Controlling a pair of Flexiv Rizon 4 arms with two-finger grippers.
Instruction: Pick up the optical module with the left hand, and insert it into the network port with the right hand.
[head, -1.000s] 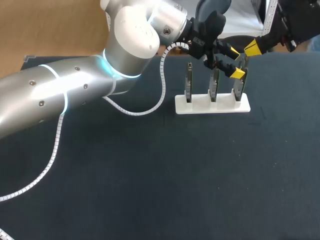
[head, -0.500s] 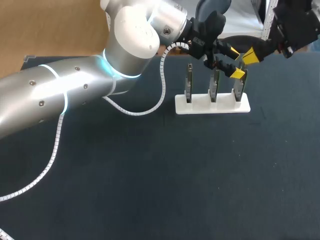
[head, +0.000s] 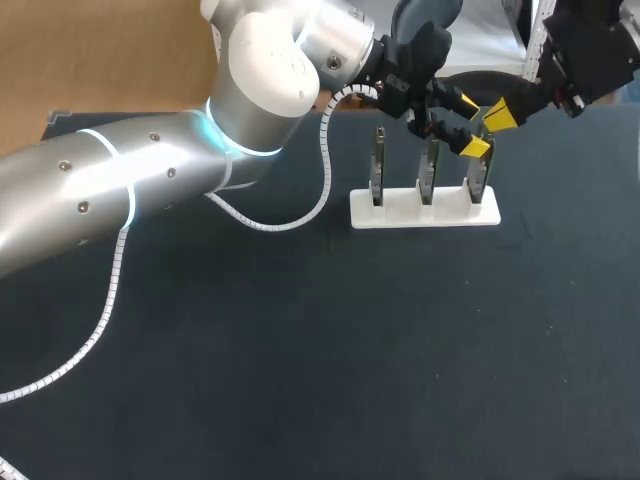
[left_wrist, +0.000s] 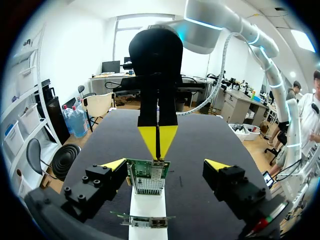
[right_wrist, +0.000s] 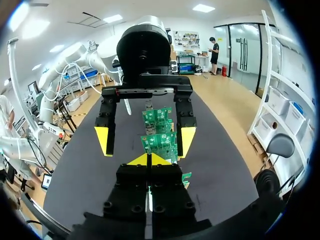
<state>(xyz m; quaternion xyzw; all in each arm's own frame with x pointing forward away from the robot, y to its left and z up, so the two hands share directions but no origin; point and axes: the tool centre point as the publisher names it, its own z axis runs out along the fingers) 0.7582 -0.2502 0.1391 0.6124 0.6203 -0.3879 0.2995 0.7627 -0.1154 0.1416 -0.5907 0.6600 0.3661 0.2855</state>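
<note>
Green board (left_wrist: 147, 177) is standing up between the wide-open fingers of the left gripper (left_wrist: 165, 165), while the right gripper (left_wrist: 157, 141), fingers pinched together, is hanging just above its top edge.

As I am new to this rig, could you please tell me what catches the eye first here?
The big silver left arm stretches across the dark table to a white stand holding three upright green circuit boards near the far edge. Its left gripper is open around the end board, and the right gripper, yellow tips shut, faces it from the other side.
</note>
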